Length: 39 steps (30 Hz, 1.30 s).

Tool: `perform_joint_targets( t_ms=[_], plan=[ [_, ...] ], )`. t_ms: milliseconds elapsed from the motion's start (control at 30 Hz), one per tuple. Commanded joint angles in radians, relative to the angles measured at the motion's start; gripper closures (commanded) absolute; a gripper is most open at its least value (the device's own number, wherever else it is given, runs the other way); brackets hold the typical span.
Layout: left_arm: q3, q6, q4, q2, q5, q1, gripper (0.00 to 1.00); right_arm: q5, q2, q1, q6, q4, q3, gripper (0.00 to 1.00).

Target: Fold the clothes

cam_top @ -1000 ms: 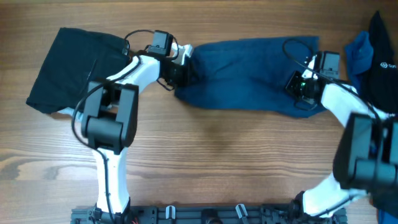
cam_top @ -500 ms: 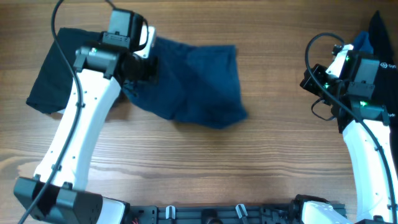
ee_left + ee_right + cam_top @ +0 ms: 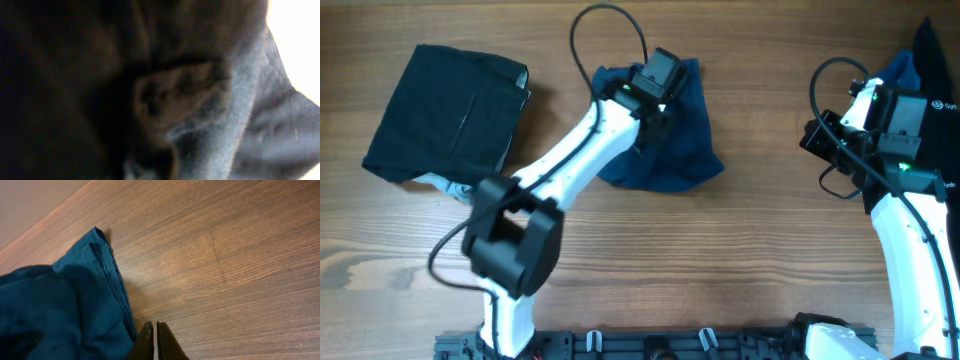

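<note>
The dark blue denim shorts (image 3: pixel 682 150) lie bunched at the table's upper middle, their left part doubled over to the right. My left gripper (image 3: pixel 654 108) is raised above the table over them. Its fingers are hidden, and dark blurred cloth (image 3: pixel 280 125) fills the left wrist view; it appears shut on the shorts. My right gripper (image 3: pixel 873 90) is at the far right, its fingers (image 3: pixel 154 336) shut and empty. They are high over bare wood, to the right of the shorts.
A folded black garment (image 3: pixel 440 115) lies at the upper left, with a pale edge showing under its lower corner. The bright blue garment (image 3: pixel 898 68) and another black garment (image 3: pixel 935 60) are piled at the far right edge. Cables loop above both arms.
My left arm swung right, carrying the shorts' left edge over onto their right half, so the shorts are now a smaller bundle. The black garment at the left is uncovered. The right arm moved up.
</note>
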Motion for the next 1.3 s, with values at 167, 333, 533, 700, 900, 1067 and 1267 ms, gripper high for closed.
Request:
perform_joint_targets(
  t_ms=[167, 333, 533, 700, 900, 1067, 1267],
  plan=[
    [0.011, -0.270, 0.222, 0.020, 0.195, 0.004, 0.00, -0.016, 0.006, 0.002, -0.003, -0.027, -0.009, 0.96],
    [0.014, -0.269, 0.169, -0.041, 0.204, 0.038, 0.00, -0.017, 0.006, 0.002, -0.003, -0.038, -0.022, 0.96],
    [0.014, -0.269, 0.090, -0.151, 0.206, 0.158, 0.00, -0.336, 0.006, 0.057, -0.214, 0.012, -0.022, 0.96],
    [0.014, -0.270, 0.048, -0.146, 0.230, 0.215, 0.00, -0.412, 0.016, 0.229, -0.317, 0.113, -0.022, 0.96],
    [0.013, -0.225, -0.001, -0.132, 0.261, 0.218, 0.43, -0.286, 0.225, 0.404, -0.286, 0.263, -0.022, 0.96],
    [-0.021, -0.159, -0.047, -0.044, 0.261, 0.206, 0.33, -0.153, 0.496, 0.407, -0.115, 0.299, -0.022, 0.96],
    [-0.097, -0.159, -0.065, 0.075, 0.313, 0.205, 0.64, 0.110, 0.691, 0.405, 0.084, 0.200, -0.022, 0.96]
  ],
)
